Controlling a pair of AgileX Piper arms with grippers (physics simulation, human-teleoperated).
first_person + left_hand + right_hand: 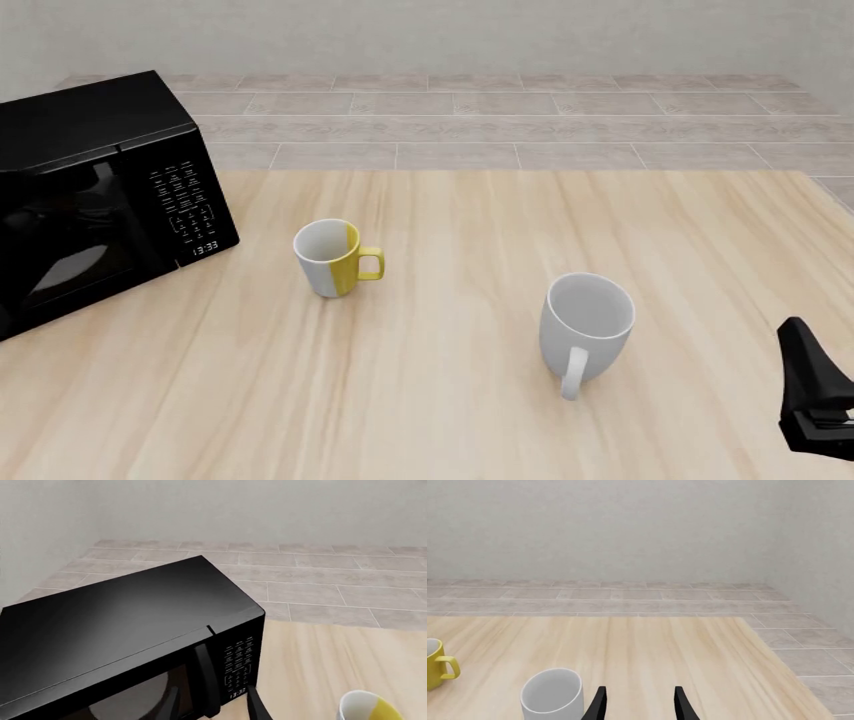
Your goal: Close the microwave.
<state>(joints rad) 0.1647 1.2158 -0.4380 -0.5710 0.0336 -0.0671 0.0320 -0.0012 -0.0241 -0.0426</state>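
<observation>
The microwave is a glossy black box at the table's far left. Its dark window door lies flush with the white-printed keypad panel, and the clock reads 13:33. In the left wrist view I look down on the microwave from above its front. My left gripper is open just in front of the door handle and the keypad, gripping nothing. My left arm shows at the left edge of the front view. My right gripper is open and empty, low at the front right, far from the microwave.
A white and yellow mug stands on the table right of the microwave and also shows as the mug in the left wrist view. A grey-white mug stands near the right gripper, seen as the mug beside its fingers. Tiled floor lies beyond the table's far edge.
</observation>
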